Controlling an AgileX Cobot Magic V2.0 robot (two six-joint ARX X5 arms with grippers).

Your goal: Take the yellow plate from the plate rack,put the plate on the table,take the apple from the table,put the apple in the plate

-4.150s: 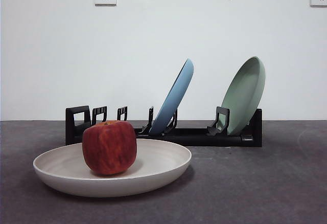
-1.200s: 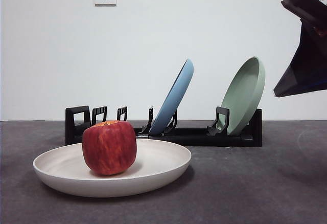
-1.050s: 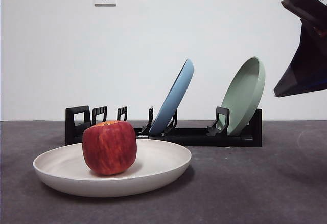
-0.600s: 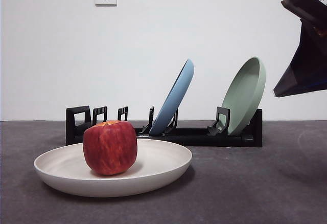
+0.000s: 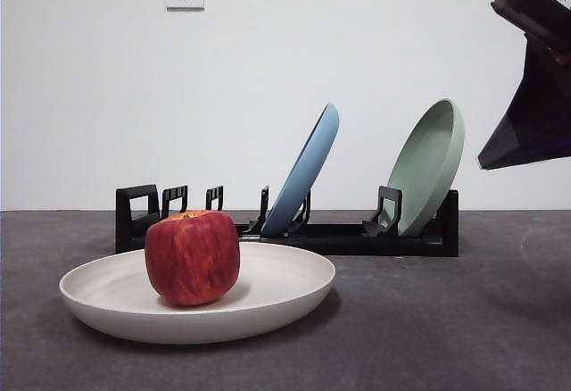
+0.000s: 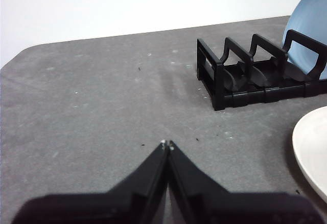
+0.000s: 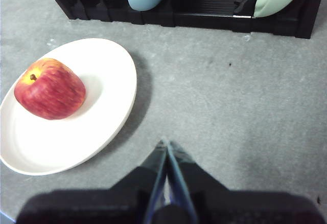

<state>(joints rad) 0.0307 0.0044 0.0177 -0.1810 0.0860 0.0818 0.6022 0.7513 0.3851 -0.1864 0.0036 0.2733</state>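
The apple [image 5: 193, 258] is seated in the yellow plate [image 5: 268, 306], which is laid flat on the table [image 5: 446, 328] in front of the plate rack [image 5: 339, 235]. A blue plate [image 5: 308, 166] and a green plate [image 5: 430, 163] are held tilted in the rack. The right gripper [image 7: 165, 143] is closed and empty above bare table beside the plate. The left gripper [image 6: 166, 143] is likewise closed, well apart.

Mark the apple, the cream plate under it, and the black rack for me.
apple [image 5: 193, 258], front view, middle of its red side.
cream plate [image 5: 285, 277], front view, bare inner slope beside the apple.
rack [image 5: 136, 212], front view, its looped end post.
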